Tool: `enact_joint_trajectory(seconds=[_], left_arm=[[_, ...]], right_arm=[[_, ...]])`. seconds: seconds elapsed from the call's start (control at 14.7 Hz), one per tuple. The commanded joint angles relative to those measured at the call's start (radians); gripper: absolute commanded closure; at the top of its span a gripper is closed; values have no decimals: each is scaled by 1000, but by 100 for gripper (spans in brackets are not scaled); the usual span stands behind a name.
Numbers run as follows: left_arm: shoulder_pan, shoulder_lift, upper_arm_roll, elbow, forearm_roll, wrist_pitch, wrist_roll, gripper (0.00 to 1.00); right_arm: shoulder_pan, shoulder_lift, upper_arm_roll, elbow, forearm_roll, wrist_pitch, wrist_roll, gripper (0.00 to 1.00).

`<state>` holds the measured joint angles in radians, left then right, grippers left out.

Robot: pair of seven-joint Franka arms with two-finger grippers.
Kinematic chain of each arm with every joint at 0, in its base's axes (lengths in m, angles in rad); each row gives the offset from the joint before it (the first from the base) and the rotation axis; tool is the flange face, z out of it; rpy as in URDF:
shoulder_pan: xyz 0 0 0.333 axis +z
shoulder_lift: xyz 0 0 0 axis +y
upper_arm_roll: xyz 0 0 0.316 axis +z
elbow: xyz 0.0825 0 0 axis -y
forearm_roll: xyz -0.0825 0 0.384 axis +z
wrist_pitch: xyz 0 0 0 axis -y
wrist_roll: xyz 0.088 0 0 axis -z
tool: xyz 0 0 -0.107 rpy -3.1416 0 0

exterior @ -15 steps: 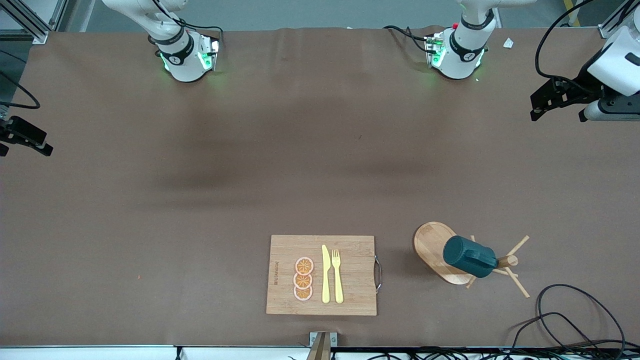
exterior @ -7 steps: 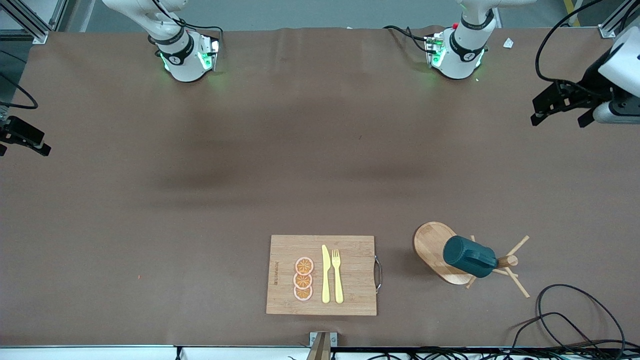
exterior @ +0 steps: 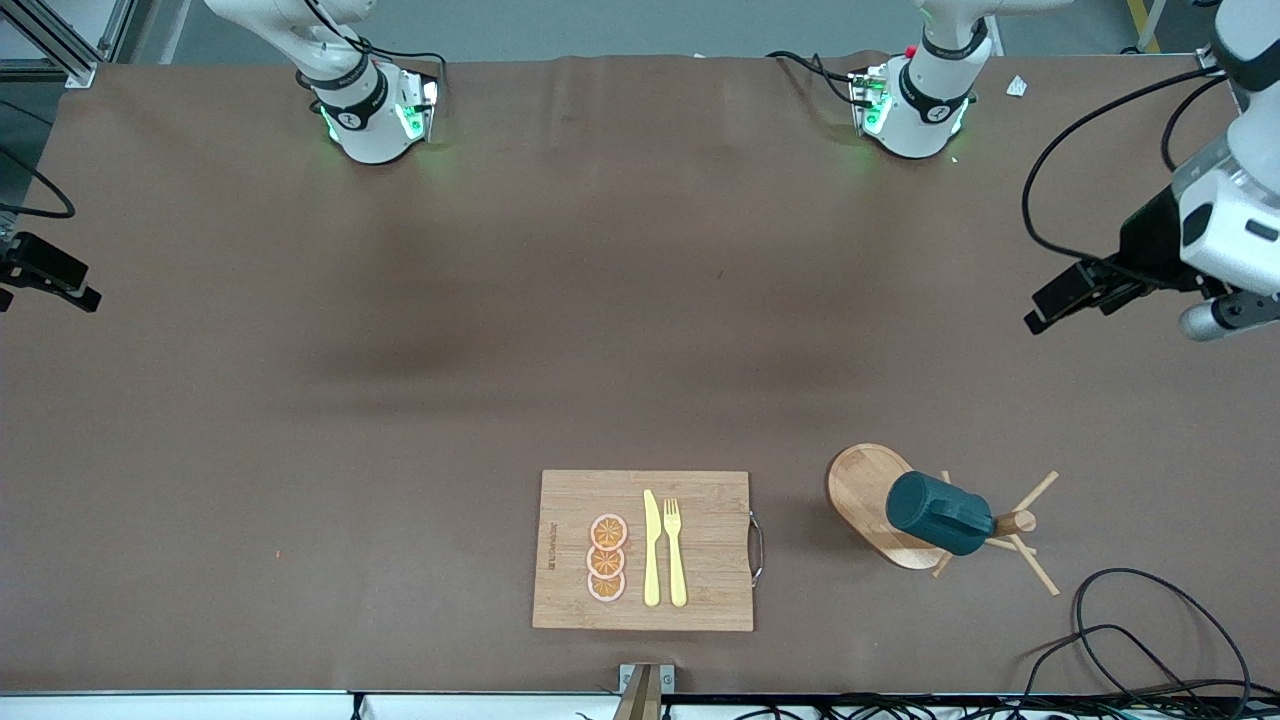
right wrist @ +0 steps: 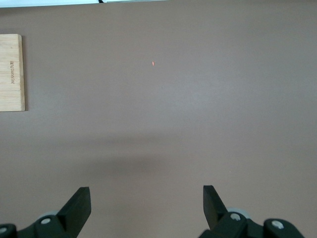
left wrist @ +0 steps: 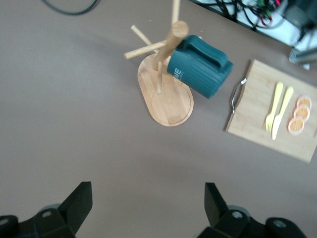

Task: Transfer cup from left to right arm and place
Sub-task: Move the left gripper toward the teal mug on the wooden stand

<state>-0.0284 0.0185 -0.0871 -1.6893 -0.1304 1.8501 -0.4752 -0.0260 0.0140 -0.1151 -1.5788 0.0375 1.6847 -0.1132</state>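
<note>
While the cup (exterior: pixel 938 513) hangs on the rack (exterior: pixel 872 505), the left gripper (exterior: pixel 1075 295), fingers apart, hovers above the table near it, needing descent; the right gripper (exterior: pixel 45 272) waits, spread.

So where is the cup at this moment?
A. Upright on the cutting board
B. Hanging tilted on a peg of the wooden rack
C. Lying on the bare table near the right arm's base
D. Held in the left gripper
B: the cup hangs tilted on a peg of the wooden rack, beside the cutting board, while the left gripper is up over bare table, jaws open and empty.
</note>
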Motion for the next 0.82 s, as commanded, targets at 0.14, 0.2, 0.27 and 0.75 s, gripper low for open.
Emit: enact_joint_trajectory(seconds=[0.14, 0.2, 0.27, 0.75], left_arm=[[2, -14, 0, -133, -96, 165, -320, 0], [1, -5, 0, -135, -98, 178, -380, 0], [-1, 9, 0, -135, -101, 182, -431, 0], [58, 72, 1, -246, -429, 420, -571, 0]], right_arm=[[-18, -12, 17, -13, -7, 6, -3, 0], [-18, -12, 17, -13, -7, 6, -3, 0], [-18, -12, 17, -13, -7, 6, -3, 0], [-20, -12, 17, -21, -7, 9, -2, 0]])
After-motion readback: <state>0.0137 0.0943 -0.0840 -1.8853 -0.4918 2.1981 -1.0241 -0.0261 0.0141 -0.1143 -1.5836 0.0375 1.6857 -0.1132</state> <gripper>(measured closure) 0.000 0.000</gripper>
